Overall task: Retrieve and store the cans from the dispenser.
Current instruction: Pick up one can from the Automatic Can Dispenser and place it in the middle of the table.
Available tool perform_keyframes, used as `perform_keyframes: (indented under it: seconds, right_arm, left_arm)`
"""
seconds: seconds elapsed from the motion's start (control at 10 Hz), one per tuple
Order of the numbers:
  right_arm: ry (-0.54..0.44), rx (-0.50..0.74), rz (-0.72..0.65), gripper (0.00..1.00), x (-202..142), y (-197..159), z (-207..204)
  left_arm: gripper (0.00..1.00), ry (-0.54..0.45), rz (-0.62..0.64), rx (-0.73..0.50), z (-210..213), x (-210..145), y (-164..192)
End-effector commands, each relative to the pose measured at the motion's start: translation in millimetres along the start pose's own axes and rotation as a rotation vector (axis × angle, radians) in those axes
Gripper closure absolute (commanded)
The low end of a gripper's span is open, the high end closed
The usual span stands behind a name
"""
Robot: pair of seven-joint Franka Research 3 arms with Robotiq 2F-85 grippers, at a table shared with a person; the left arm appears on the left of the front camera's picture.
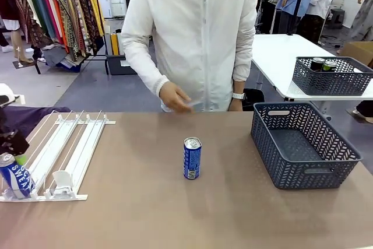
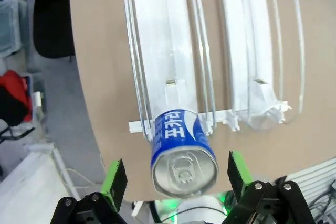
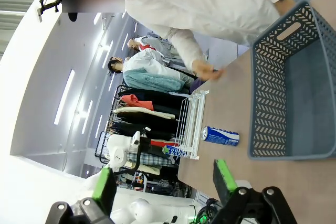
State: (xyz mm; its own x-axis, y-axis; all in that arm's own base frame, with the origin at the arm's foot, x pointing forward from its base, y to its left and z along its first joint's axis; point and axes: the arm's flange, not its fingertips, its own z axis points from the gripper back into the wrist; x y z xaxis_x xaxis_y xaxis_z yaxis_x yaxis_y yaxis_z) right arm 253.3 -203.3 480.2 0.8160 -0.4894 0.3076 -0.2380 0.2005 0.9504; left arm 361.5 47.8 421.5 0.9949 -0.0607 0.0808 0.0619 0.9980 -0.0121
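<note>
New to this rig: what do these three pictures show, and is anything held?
The machine is a two-armed robot, facing a person across a table. The front picture comes from a fixed camera between the arms; the other two come from cameras on each wrist, looking along that gripper's green-padded fingers. On the table: a dispenser at the left, a blue can upright in the middle, a basket at the right. The left gripper is open, its pads either side of a second can at the dispenser's end, not touching it. The right gripper is open, holding nothing.
</note>
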Motion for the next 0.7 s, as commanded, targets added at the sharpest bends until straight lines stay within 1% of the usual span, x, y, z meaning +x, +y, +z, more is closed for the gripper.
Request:
perform_keyframes:
  seconds: [0.0, 0.3, 0.6]
  right_arm:
    - [-0.012, 0.017, 0.025, 0.00, 2, 1, -1]
    - [-0.012, 0.017, 0.025, 0.00, 2, 1, -1]
    - [-0.012, 0.017, 0.025, 0.00, 2, 1, -1]
  left_arm:
    - [0.00, 0.033, 0.023, 0.036, -17, 0, -2]
    - [0.00, 0.063, 0.029, -0.011, -32, 4, -1]
    - [0.00, 0.058, 0.015, -0.042, -35, 3, -3]
